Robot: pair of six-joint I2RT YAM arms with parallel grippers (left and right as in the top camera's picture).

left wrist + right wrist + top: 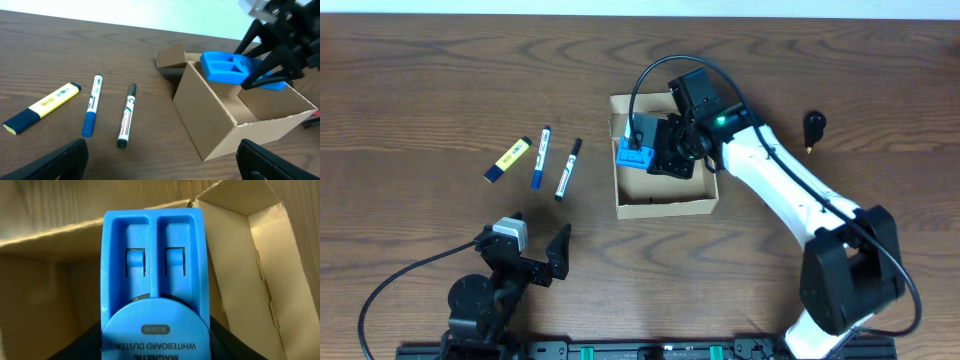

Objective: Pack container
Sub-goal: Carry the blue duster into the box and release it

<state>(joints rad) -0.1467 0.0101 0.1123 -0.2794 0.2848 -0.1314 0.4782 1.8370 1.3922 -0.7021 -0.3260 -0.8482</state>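
Over the container (660, 207), right tool (648, 151) clamped on blue duster (632, 156) (whiteboard type), left tool (536, 262) spread wide.

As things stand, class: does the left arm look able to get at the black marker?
Probably yes. The black marker lies on bare table, apart from the blue marker and the container, and the open left gripper faces it with nothing between. The right gripper holds the blue duster over the container.

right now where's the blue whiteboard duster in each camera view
overhead: blue duster at centre, over the cardboard box's left half
left wrist: duster upper right, above the open box
right wrist: duster fills the centre, box walls behind
shared landmark: the cardboard box
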